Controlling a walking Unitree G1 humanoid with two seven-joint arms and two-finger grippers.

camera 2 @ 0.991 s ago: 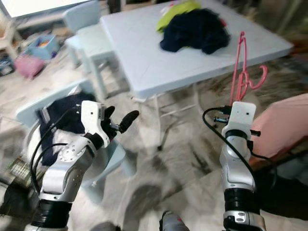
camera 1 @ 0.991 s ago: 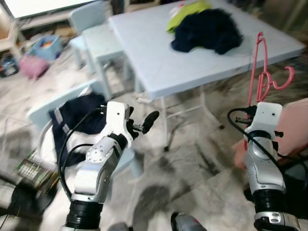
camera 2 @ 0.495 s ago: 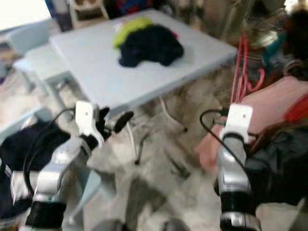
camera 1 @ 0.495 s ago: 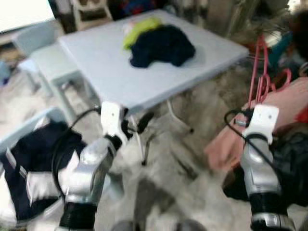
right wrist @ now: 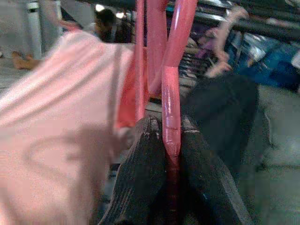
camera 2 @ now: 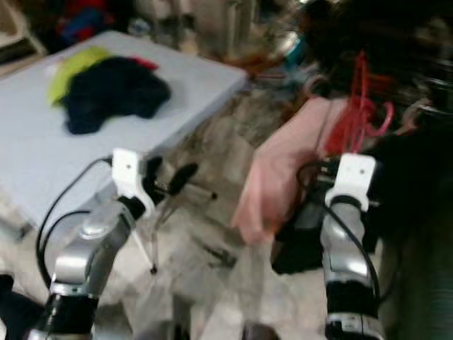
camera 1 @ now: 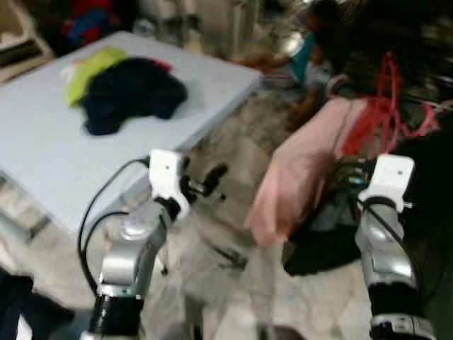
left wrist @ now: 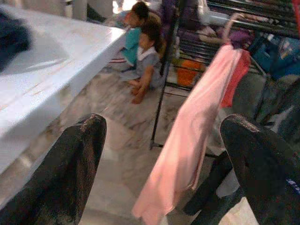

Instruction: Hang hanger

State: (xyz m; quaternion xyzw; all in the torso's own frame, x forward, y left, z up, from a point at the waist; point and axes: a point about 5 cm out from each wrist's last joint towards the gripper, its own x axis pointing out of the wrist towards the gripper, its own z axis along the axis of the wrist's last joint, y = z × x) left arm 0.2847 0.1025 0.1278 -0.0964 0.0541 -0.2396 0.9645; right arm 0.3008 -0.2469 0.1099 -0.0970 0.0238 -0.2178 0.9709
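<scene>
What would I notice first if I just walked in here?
Probably the pink hanger pinched between the right gripper's black fingers, held up near a big pink cloth hanging on the robot's right. After that, the dark pile of clothes on the pale table to its left.

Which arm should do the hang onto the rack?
Right. The right hand is shut on the pink hanger and faces the clothes rack. The left hand is open, holding nothing, beside the table.
</scene>
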